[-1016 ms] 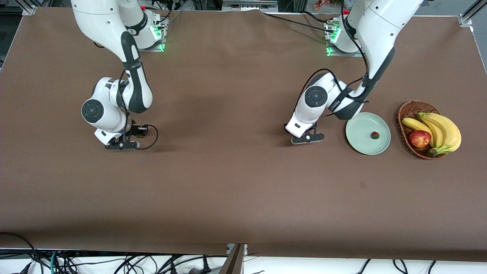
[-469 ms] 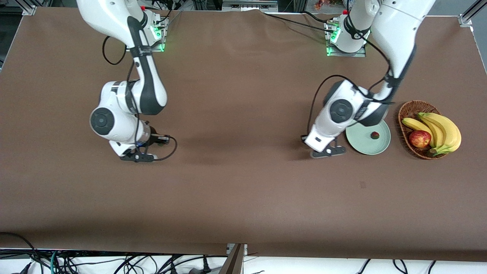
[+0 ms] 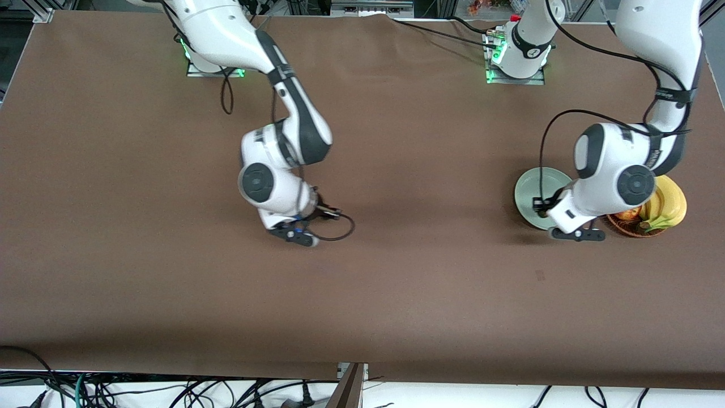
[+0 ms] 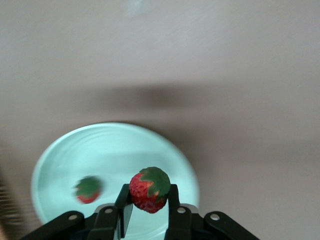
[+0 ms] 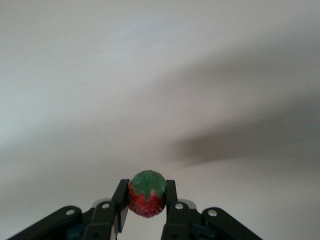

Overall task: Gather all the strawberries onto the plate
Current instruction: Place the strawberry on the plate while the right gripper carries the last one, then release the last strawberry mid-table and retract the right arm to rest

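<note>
- left gripper [image 4: 148, 212] up in the air over the plate [image 3: 527, 190], at the edge nearer the front camera, fingers [image 4: 172, 200] clenched on a strawberry [image 4: 149, 189] with its green top showing.
- in the front view, left gripper [image 3: 575, 233] seen over the plate, beside the basket [image 3: 626, 225], the arm's white wrist covering much of both.
- second berry [image 4: 88, 189] lying loose in the plate [image 4: 110, 150], apart from the held one, blurred in the left wrist view and hidden by the arm in the front view.
- right gripper [image 5: 146, 210] raised over bare brown table [image 3: 396, 283] near the middle, well apart from the plate, toward the right arm's end.
- right fingers [image 5: 170, 197] pinched on a third berry [image 5: 146, 200], green cap up, red flesh wedged between the pads.
- in the front view, right gripper [image 3: 294, 233] low under the wrist, a black cable looping beside it.
- basket at the left arm's end, just beside the plate, with bananas [image 3: 671, 204] and an apple [image 3: 626, 214] peeking out from under the left arm.
- plate pale mint green, resting flat on the table.
</note>
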You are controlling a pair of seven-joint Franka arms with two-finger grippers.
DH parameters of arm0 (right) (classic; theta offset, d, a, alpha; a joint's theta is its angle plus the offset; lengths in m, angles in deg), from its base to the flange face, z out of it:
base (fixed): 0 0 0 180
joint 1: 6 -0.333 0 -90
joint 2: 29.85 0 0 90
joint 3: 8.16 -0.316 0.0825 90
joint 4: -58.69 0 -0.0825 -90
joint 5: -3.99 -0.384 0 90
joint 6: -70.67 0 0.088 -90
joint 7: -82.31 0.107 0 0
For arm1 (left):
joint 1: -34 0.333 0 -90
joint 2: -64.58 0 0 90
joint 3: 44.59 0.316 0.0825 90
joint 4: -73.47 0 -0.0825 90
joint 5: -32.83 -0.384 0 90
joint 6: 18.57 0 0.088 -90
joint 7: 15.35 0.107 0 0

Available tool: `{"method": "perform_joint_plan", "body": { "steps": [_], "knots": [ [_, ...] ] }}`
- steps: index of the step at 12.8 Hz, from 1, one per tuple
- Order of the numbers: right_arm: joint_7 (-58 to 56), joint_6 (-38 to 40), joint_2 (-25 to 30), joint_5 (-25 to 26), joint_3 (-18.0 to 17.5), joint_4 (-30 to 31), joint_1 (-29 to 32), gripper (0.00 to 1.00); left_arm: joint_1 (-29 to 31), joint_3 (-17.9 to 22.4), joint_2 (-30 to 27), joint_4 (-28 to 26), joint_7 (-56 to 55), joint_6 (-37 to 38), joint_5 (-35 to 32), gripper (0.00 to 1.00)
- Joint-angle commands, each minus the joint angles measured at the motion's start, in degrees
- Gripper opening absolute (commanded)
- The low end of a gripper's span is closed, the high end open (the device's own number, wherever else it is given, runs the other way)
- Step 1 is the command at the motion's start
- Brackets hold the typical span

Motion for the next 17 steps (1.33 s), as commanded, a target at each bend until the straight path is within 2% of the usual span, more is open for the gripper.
{"method": "perform_joint_plan", "body": {
  "steps": [1, 3, 4, 5, 6, 8, 9, 11, 13, 15, 17],
  "knots": [
    [11.69, -10.88, -5.51, -0.83, -3.66, -5.21, -3.19, 0.25, 0.00, 2.42, -0.40, -3.98, 6.16, -0.64, 1.97, 0.19],
    [18.19, -18.37, -7.79, -0.74, -3.76, -5.56, -8.11, 0.26, 0.17, 2.96, -0.13, -4.51, 7.05, -0.64, 1.97, 0.26],
    [20.92, -21.10, -8.50, -0.57, -3.67, -5.56, -9.96, 0.30, 0.17, 2.96, 0.05, -4.51, 7.05, -0.64, 1.97, 0.44],
    [22.78, -23.31, -9.29, -0.39, -3.50, -5.56, -11.80, 0.34, 0.09, 2.96, 0.22, -4.34, 7.49, -0.46, 1.97, 0.92],
    [25.06, -26.37, -10.08, -0.39, -3.06, -5.56, -13.91, 0.44, 0.09, 2.96, -0.04, -3.82, 7.49, 0.15, 1.89, 1.00],
    [27.80, -30.35, -10.88, -0.30, -3.06, -5.65, -15.59, 0.60, 0.00, 2.87, -2.40, -0.84, 6.88, 3.90, 1.97, 1.00],
    [28.07, -30.36, -10.71, -0.04, -3.06, -5.57, -15.86, 0.77, -0.35, 2.70, -3.28, 1.70, 6.09, 7.24, 1.97, 1.00],
    [27.37, -27.14, -9.31, 1.88, -0.79, -5.56, -15.60, 0.92, -0.62, 1.12, -5.30, 3.05, 1.89, 9.64, 2.59, 1.00],
    [26.14, -14.43, -7.21, 3.64, 5.08, -5.83, -15.51, 0.96, -0.62, -1.60, -5.93, 3.13, -3.03, 9.29, 2.59, 1.00],
    [20.10, -3.08, -1.94, 5.40, 8.18, -6.00, -15.08, 0.98, -0.62, -3.89, -5.93, 3.57, -7.34, 9.12, 2.06, 1.00],
    [12.56, 6.69, 2.45, 5.76, 13.88, -5.48, -14.72, 0.99, -0.79, -7.04, -5.93, 3.57, -12.95, 7.28, 1.97, 1.00]
  ]
}}
